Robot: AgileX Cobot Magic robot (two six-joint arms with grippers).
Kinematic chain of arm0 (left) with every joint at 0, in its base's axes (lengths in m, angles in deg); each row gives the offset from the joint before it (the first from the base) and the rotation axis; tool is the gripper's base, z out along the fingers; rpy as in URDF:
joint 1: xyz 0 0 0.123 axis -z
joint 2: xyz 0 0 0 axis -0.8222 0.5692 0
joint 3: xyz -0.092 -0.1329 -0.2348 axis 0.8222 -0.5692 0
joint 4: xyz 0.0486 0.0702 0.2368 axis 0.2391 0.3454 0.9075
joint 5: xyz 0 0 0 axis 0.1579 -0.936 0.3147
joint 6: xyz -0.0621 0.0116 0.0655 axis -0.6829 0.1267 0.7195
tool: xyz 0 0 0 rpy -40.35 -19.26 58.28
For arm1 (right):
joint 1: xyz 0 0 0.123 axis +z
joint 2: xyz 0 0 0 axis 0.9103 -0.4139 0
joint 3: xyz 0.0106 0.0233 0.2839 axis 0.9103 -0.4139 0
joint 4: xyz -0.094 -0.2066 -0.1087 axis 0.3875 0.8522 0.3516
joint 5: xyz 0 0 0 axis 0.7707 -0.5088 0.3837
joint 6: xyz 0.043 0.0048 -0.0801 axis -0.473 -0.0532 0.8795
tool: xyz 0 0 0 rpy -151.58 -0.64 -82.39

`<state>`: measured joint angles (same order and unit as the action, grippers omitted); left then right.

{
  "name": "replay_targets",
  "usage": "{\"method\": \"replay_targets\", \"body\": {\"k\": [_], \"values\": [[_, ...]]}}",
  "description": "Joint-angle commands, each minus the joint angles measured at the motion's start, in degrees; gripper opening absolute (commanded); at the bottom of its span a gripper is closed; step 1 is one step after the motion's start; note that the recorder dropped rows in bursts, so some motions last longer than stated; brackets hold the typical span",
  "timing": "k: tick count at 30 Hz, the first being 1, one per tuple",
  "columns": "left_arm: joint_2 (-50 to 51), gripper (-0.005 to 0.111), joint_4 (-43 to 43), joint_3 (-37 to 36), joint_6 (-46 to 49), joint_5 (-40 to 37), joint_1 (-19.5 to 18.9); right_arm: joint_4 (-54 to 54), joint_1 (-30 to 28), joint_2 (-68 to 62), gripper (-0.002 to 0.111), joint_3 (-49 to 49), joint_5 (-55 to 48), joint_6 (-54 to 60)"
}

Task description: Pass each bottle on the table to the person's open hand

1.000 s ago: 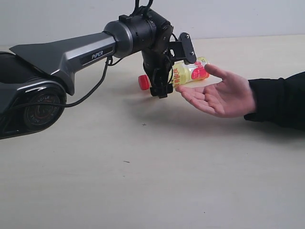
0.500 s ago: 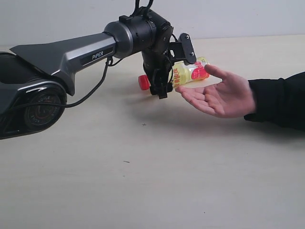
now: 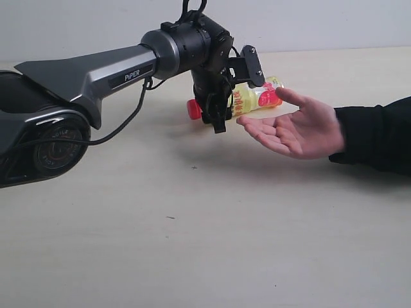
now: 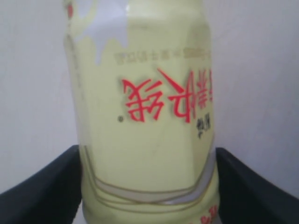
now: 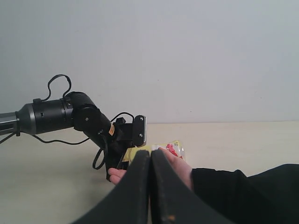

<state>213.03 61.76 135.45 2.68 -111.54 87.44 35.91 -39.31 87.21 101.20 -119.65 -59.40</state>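
A yellow bottle (image 3: 257, 97) with a red cap (image 3: 194, 109) lies on its side on the pale table (image 3: 192, 244), just behind the person's open hand (image 3: 295, 131). My left gripper (image 3: 221, 114) comes down over the bottle's cap end. In the left wrist view the bottle (image 4: 145, 116) fills the frame, and both black fingers (image 4: 46, 182) press against its sides. The hand is held palm up with a black sleeve at its wrist, fingertips close to the gripper. My right gripper (image 5: 150, 158) is shut and empty, looking toward the hand (image 5: 173, 165) and the bottle (image 5: 175, 147).
The left arm (image 3: 96, 74) stretches in from the left over the table, with a cable (image 3: 125, 119) looping below it. The person's black sleeve (image 3: 379, 131) comes in from the right edge. A grey wall (image 3: 321, 22) backs the table.
The left gripper's fingers have closed in onto the sides of the yellow bottle. The bottle's red cap has shifted very slightly upward. The hand and the right gripper have not moved.
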Motion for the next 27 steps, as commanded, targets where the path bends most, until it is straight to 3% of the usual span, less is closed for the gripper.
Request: {"method": "replay_targets", "body": {"k": [1, 27], "values": [[-0.56, 0.000, 0.50, 0.20, -0.64, 0.74, -0.05, 0.32, -0.22, 0.16, 0.000, 0.31, 0.05, 0.11], [-6.20, 0.000, 1.34, 0.20, -6.16, 0.63, -0.05, 0.32, -0.22, 0.16, 0.000, 0.31, 0.05, 0.11]]}}
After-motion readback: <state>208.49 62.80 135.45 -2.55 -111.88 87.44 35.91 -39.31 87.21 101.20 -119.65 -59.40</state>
